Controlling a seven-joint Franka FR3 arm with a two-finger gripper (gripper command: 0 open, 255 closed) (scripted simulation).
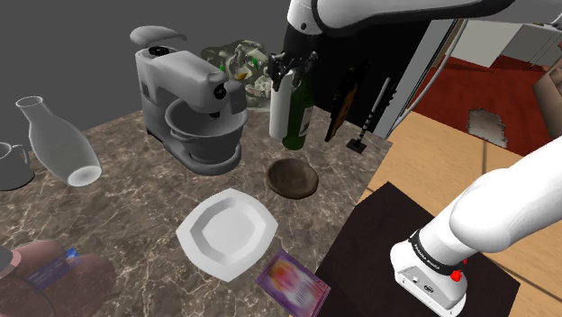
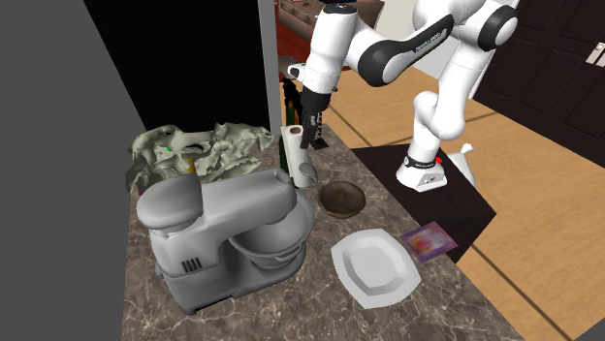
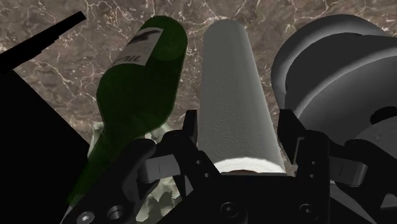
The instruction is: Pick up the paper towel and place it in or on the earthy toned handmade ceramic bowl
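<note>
The white paper towel roll (image 1: 280, 113) stands upright next to a dark green bottle (image 1: 301, 117) at the back of the marble counter. My black gripper (image 1: 288, 74) comes down over the roll's top, and both fingers press against its sides; in the wrist view the gripper (image 3: 238, 124) clasps the roll (image 3: 235, 95), with the bottle (image 3: 137, 89) right beside it. Whether the roll's base touches the counter I cannot tell. The brown ceramic bowl (image 1: 293, 177) sits empty just in front of roll and bottle, seen from the other side as the bowl (image 2: 342, 199) below the roll (image 2: 297, 160).
A grey stand mixer (image 1: 191, 108) stands close to the roll on the shoulder view's left. A white plate (image 1: 226, 232) and a purple magazine (image 1: 293, 281) lie nearer the front. A glass carafe (image 1: 58, 144) is far left. Dark utensils (image 1: 347, 104) stand to the right of the bottle in the shoulder view.
</note>
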